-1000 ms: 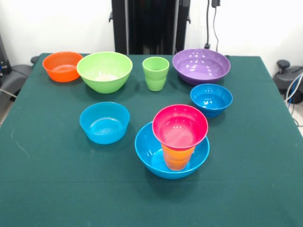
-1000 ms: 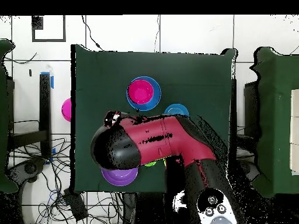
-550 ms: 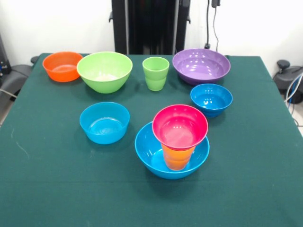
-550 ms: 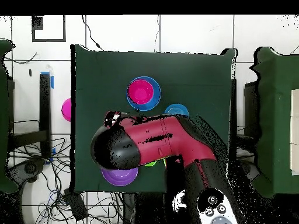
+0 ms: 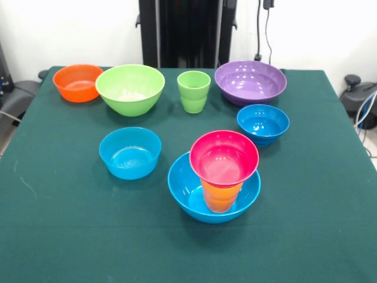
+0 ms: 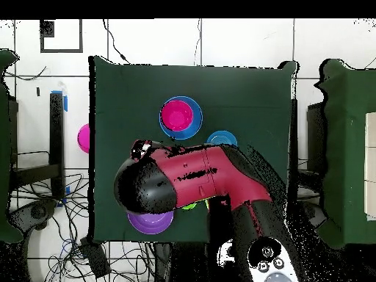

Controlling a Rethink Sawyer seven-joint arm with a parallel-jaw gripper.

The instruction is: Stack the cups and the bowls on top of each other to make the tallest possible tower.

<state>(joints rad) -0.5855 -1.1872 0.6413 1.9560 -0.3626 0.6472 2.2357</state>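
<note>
The gripper shows in neither view, so you cannot tell how its jaws stand. From overhead you only get the arm (image 6: 191, 176), a glossy red shell with a rounded black end, lying across the robot's side of the table.

From the front, the tower (image 5: 222, 177) stands three high. A big blue bowl (image 5: 187, 191) sits on the cloth, a ribbed orange cup (image 5: 221, 197) stands upright inside it, and a glossy pink bowl (image 5: 224, 158) sits mouth-up on the cup's rim. The pink bowl is wider than the cup and overhangs it all round.

Everything else is loose plastic, mouth-up. As the front view shows it, a left small bowl (image 5: 130, 153) in blue is just beside the tower. A right small bowl (image 5: 263, 124), also blue, is near it and a little behind. Farther back stands a row: orange bowl (image 5: 78, 82), lime bowl (image 5: 130, 88), ribbed green cup (image 5: 194, 91) and wide purple bowl (image 5: 250, 81). The orange and lime bowls nearly touch.

For room, you have bare green cloth (image 5: 70, 224) in front of the tower and out to both side edges. The tight spots are the gaps between it and the two small bowls.

Against half a second ago, nothing on the table has shifted, and the arm holds the same pose.
</note>
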